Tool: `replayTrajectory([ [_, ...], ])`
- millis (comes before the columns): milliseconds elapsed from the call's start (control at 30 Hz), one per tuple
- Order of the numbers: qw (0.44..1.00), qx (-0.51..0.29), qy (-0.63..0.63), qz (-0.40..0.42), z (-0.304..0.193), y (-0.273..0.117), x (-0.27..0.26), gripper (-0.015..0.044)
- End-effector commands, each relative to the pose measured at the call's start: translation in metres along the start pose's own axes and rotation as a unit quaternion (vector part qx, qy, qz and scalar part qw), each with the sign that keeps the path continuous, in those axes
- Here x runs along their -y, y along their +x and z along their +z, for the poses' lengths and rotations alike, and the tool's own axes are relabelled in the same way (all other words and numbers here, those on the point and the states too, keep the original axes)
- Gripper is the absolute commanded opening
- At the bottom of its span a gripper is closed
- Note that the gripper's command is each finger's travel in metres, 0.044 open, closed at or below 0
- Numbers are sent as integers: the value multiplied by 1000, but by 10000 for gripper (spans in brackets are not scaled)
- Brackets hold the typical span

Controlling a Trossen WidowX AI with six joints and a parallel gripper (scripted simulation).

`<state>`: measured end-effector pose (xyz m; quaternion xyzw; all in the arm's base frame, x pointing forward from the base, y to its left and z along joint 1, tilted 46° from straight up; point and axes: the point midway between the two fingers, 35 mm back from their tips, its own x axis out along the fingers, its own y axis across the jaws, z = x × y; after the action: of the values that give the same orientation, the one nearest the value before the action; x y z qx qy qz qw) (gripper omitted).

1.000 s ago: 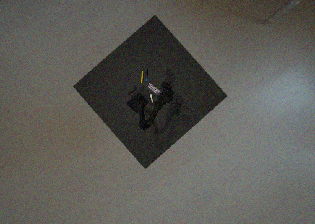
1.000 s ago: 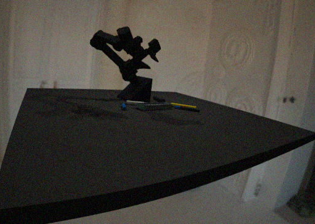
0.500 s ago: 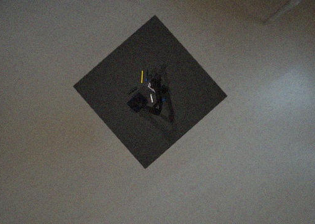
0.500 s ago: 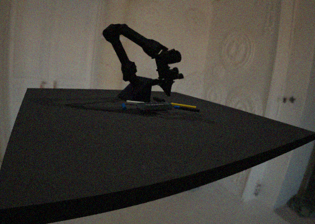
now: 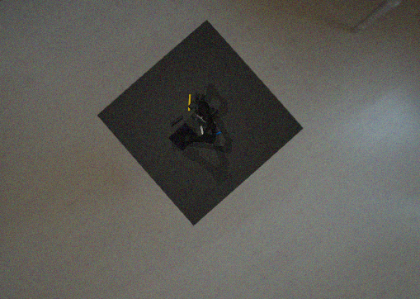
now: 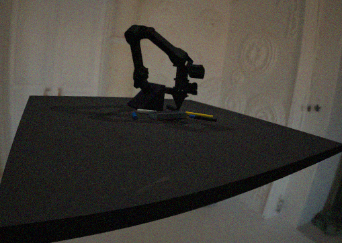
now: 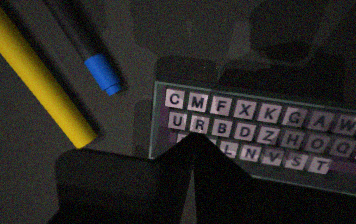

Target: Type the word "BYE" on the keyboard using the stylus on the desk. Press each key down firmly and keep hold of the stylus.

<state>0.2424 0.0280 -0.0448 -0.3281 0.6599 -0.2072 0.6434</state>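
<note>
The keyboard (image 6: 168,116) (image 7: 268,114) lies flat on the desk, with light keys in a scrambled layout. B shows in its middle row in the wrist view; I cannot make out Y or E, as the fingers hide some lower-left keys and the right end is cut off. My gripper (image 6: 179,109) (image 7: 196,140) points down at the keyboard's left part in the wrist view, shut, with nothing seen between its fingers. Which of the sticks is the stylus I cannot tell: a yellow stick (image 5: 189,102) (image 6: 199,114) (image 7: 45,82) and a dark pen with a blue end (image 6: 205,118) (image 7: 102,74) lie beside the keyboard.
A white stick (image 5: 201,130) (image 6: 146,111) and a blue piece (image 5: 219,133) (image 6: 134,115) lie on the dark desk (image 5: 153,95) (image 6: 111,161) near the keyboard's other end. A small dark object (image 5: 176,120) lies near the arm's base (image 5: 182,137) (image 6: 149,97).
</note>
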Motion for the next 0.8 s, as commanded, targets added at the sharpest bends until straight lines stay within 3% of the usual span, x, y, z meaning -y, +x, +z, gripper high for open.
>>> replayTrajectory([
  [0, 1000, -2, 0, -4, 0, 1, 2, 0],
  [167, 1000, -2, 0, -6, 0, 1, 57, 0],
  [633, 1000, -2, 0, -6, 0, 1, 61, 0],
  [767, 1000, -3, -1, -3, 1, 0, 94, 0],
])
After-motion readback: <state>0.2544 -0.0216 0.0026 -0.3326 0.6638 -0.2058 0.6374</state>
